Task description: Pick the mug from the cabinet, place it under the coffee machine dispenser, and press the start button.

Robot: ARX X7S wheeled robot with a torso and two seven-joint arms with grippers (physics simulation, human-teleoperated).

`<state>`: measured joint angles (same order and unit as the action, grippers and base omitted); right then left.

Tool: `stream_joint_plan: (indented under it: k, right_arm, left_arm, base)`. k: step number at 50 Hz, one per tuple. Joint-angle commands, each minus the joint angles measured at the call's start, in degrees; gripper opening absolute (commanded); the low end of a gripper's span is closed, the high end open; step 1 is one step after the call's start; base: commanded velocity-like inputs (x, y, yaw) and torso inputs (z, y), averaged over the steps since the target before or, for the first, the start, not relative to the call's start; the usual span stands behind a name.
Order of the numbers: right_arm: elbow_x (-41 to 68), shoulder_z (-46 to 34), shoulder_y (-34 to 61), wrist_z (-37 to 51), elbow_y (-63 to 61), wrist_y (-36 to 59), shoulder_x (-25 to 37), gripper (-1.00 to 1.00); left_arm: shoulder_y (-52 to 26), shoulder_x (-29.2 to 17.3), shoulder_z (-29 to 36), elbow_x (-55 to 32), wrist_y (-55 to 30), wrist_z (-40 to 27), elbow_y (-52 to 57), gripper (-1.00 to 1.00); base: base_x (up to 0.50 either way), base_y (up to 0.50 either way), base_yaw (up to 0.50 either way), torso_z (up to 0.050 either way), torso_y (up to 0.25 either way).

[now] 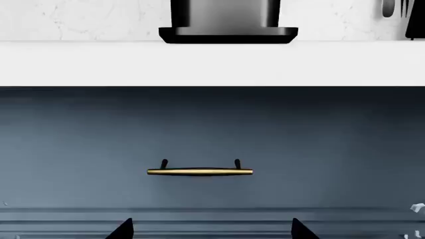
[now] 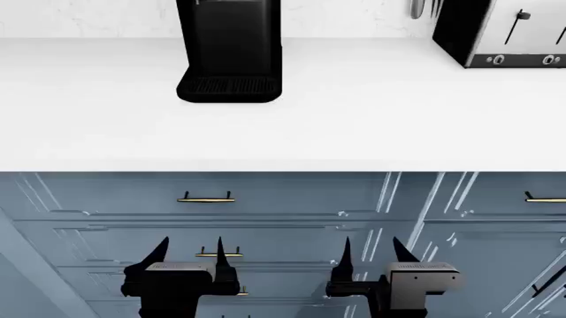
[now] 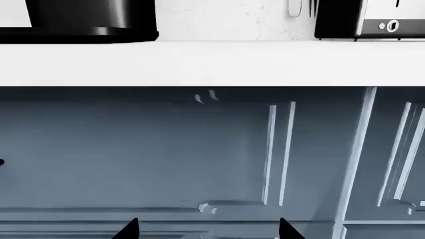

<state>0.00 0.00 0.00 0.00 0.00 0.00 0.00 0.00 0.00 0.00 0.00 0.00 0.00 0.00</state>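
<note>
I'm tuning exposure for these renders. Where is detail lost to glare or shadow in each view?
Head view: the white countertop is nearly featureless, the coffee machine almost solid black. Left wrist view: a dark shadow band lies under the counter edge above the brass handle. Right wrist view: bright streaks on the cabinet panel edges.

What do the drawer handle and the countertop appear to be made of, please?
The slim gold bar handle looks like brushed brass: a metallic sheen on dark posts. The flat white countertop looks like matte stone or laminate; the render leaves that open.
</note>
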Motion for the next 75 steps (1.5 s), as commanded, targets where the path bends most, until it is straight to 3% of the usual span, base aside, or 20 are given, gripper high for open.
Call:
stream_joint_plan:
  k: [1, 5, 11, 17, 24, 36, 75]
  right_arm:
    - [1.04, -1.24, -0.54, 0.94, -1.15, -0.09, 0.89, 1.0]
    - [1.55, -2.63, -2.06, 1.89, -4.55, -0.42, 1.83, 1.0]
    - [3.92, -2.89, -1.96, 3.26, -25.96, 14.42, 3.52, 1.0]
    - [4.84, -3.01, 8.52, 4.83, -46.47, 33.73, 4.99, 1.0]
    - [8.18, -3.25, 20.29, 6.35, -59.82, 49.62, 4.62, 1.0]
    - [12.84, -1.92, 19.23, 7.27, -59.7, 48.66, 6.4, 1.0]
    - [17.1, -3.27, 19.21, 12.31, -59.14, 47.62, 9.71, 1.0]
  left_arm:
    - [0.28, -0.98, 1.2, -0.31, 0.76, -1.24, 0.19, 1.0]
    - [1.91, -2.44, 2.63, 0.48, 4.48, -2.03, 1.32, 1.0]
    - [-0.35, -3.89, 2.87, -2.28, -5.85, -1.3, 17.52, 1.0]
    - [-8.15, -4.27, 1.14, -4.95, -16.54, -3.3, 30.03, 1.0]
    - [-15.31, -4.74, -1.21, -7.21, -24.38, -5.77, 37.17, 1.0]
    - [-15.94, -6.4, -1.62, -9.93, -29.69, -6.63, 42.27, 1.0]
    - [-15.39, -9.64, 3.48, -7.58, -28.91, -9.07, 41.13, 1.0]
  base:
    - [0.0, 0.0, 0.0, 0.0, 0.0]
    - [0.0, 0.0, 0.0, 0.025, 0.0]
    - [0.0, 0.0, 0.0, 0.05, 0.0]
    - [0.0, 0.0, 0.0, 0.05, 0.0]
    - [0.0, 0.0, 0.0, 0.05, 0.0]
    - [0.0, 0.0, 0.0, 0.029, 0.0]
    - [0.06, 0.5, 0.0, 0.0, 0.0]
